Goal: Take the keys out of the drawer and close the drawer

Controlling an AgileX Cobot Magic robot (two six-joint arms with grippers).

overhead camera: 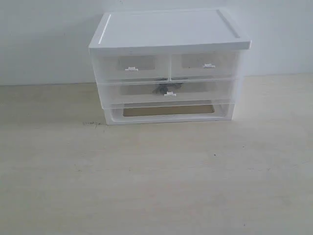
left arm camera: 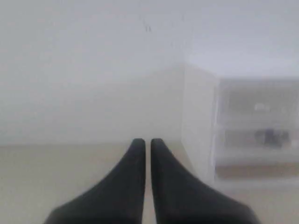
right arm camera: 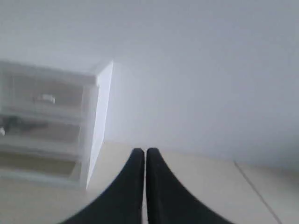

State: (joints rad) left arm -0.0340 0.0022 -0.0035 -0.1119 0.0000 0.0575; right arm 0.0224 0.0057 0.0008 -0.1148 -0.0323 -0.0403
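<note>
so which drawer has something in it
The wide middle drawer, below the two half-width drawers: a dark clump, likely the keys, shows through its front. The upper two look empty.

Frosted translucent plastic drawer (overhead camera: pixel 195 91) on a matt, pale wood-grain table (overhead camera: pixel 156 176).

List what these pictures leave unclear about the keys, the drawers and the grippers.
Exterior view: the keys are only a dark smudge behind the translucent front of the wide drawer; ring and tag unreadable.
Both wrist views: the drawer unit is blurred and cut off by the picture edge.
Exterior view: the left gripper and right gripper are outside the frame, so their distance from the unit cannot be judged.
</note>
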